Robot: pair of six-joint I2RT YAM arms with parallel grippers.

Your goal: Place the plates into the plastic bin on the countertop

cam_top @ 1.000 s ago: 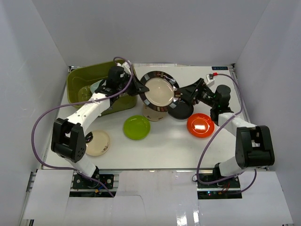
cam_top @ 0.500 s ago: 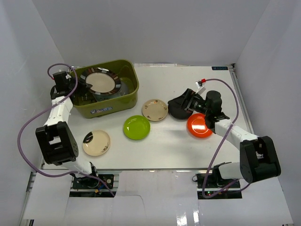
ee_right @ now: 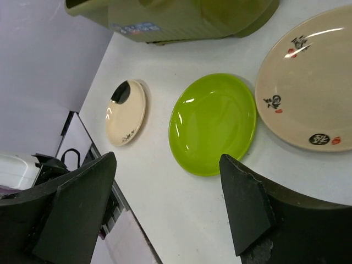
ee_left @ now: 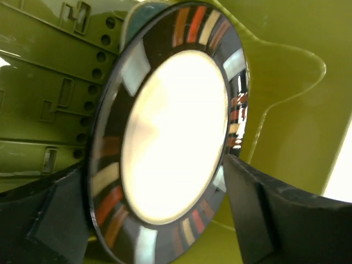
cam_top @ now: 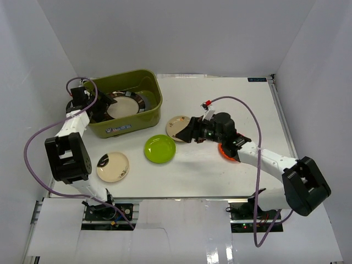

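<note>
The olive-green plastic bin (cam_top: 126, 127) stands at the back left of the countertop (cam_top: 242, 104). A black-rimmed cream plate (cam_top: 124, 105) leans tilted inside it, filling the left wrist view (ee_left: 170, 132). My left gripper (cam_top: 103, 108) reaches over the bin's left rim, jaws open wide on either side of that plate (ee_left: 148, 220). My right gripper (cam_top: 188, 133) hovers open and empty over a beige plate (cam_top: 179, 126) with small marks (ee_right: 308, 93). In front lie a lime green plate (cam_top: 160, 148) (ee_right: 214, 124) and a second beige plate (cam_top: 113, 166) (ee_right: 126, 113). An orange-red plate (cam_top: 226, 152) is mostly hidden under the right arm.
White walls close in the left, back and right. The table's front edge (ee_right: 82, 159) runs close to the beige plate at the near left. Purple cables (cam_top: 33, 148) loop beside both arms. The bin's near wall (ee_right: 176, 16) stands just behind the plates.
My left gripper has opened and let go of the black-rimmed plate, which now rests lower in the bin. The right arm has swung left, from the black plate to over the marked beige plate.
</note>
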